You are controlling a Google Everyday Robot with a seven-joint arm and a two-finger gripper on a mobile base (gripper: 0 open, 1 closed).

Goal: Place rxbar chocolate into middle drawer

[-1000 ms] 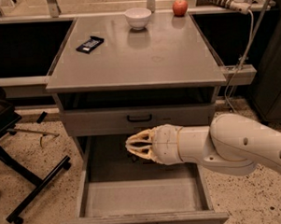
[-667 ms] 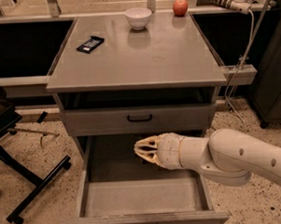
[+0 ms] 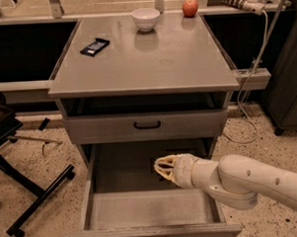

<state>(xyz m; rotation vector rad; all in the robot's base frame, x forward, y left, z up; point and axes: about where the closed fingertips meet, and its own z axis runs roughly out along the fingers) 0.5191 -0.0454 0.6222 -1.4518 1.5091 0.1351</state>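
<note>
Smooth cream plastic hand over the matt grey middle drawer; glossy bowl.

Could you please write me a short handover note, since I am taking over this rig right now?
Gripper: reaching over the rear part of the open middle drawer.
Rxbar chocolate: a dark flat shape right at the gripper's tip, over the drawer floor. I cannot tell whether it is held or already let go.
Done: the bar has been brought to the drawer.
Left: release the bar if it is still held, then lift the arm clear.
Note: the dark bar on the cabinet top looks like a different item, so leave it.
</note>
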